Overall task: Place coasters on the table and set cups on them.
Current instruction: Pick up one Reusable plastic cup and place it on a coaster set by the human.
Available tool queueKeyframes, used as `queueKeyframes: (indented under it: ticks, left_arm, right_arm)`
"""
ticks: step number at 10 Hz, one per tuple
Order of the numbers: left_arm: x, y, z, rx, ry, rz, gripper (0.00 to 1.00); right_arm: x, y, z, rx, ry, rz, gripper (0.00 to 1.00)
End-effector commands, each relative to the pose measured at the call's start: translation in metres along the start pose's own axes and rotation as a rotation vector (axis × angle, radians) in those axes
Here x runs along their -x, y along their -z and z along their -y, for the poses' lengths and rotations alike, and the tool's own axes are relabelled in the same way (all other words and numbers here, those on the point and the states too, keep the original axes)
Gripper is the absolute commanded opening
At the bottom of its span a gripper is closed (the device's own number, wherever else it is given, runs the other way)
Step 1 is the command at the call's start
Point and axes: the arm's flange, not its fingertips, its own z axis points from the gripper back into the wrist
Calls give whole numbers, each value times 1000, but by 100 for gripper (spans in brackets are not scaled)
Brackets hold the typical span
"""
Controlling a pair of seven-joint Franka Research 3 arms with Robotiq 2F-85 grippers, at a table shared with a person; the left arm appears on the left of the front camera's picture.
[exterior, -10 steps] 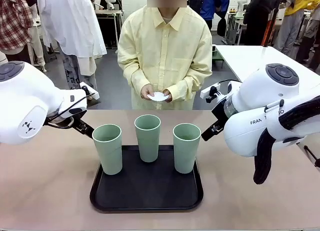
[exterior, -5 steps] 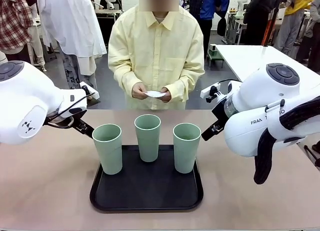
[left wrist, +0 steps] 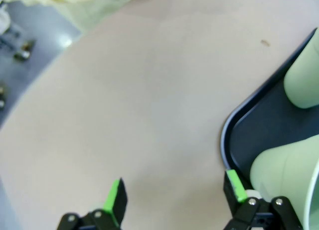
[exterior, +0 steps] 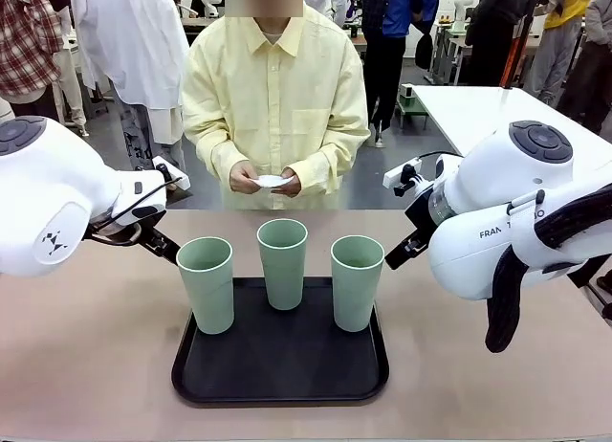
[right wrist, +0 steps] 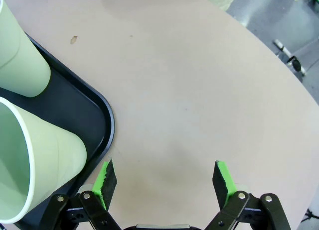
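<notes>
Three mint-green cups stand upright on a black tray [exterior: 277,365]: left cup [exterior: 206,281], middle cup [exterior: 283,260], right cup [exterior: 356,279]. Across the table [exterior: 86,365] a person holds white coasters [exterior: 272,181] in both hands at waist height, above the far edge. My left gripper [left wrist: 175,190] hovers open over bare tabletop just beside the tray's corner [left wrist: 249,135], with the nearest cup [left wrist: 289,180] close to one finger. My right gripper [right wrist: 164,177] is open too, over bare table by the tray's other side [right wrist: 79,115], next to a cup [right wrist: 35,160].
A white glossy table [exterior: 478,107] stands behind at the right. Other people move about in the background. Beige tabletop lies open to the left and right of the tray and between the tray and the person.
The person has stepped toward the picture's left, carrying the coasters along in both hands. Both arms and the cups have stayed where they were.
</notes>
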Motion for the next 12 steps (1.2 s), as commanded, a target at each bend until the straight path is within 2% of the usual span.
queueKeyframes:
  ticks: [1,2,3,5,6,8,9,10,11,12]
  left_arm:
    - [0,0,-1,0,-1,0,100]
    - [0,0,0,0,0,0,100]
    - [-9,-25,-10,-70,24,-27,100]
    - [-13,-86,-16,-110,50,-10,100]
    - [-7,-110,-18,-99,44,-34,100]
    - [23,-143,5,54,25,-161,100]
    - [35,-153,11,56,25,-184,100]
    - [55,-158,22,68,7,-192,100]
    - [60,-155,23,45,-7,-185,100]
    - [13,-155,10,47,27,-185,100]
  right_arm:
    - [0,0,0,0,1,0,100]
    - [0,0,0,0,0,0,100]
    - [-8,-21,0,34,-35,-2,100]
    - [-19,-76,-10,103,-35,6,100]
    - [-16,-106,-15,131,-29,-12,100]
    - [15,-154,-30,116,-29,-145,100]
    - [35,-170,-38,125,-31,-164,100]
    - [53,-173,-42,109,-24,-187,100]
    - [61,-163,-40,149,-46,-214,100]
    - [7,-175,-27,129,-37,-169,100]
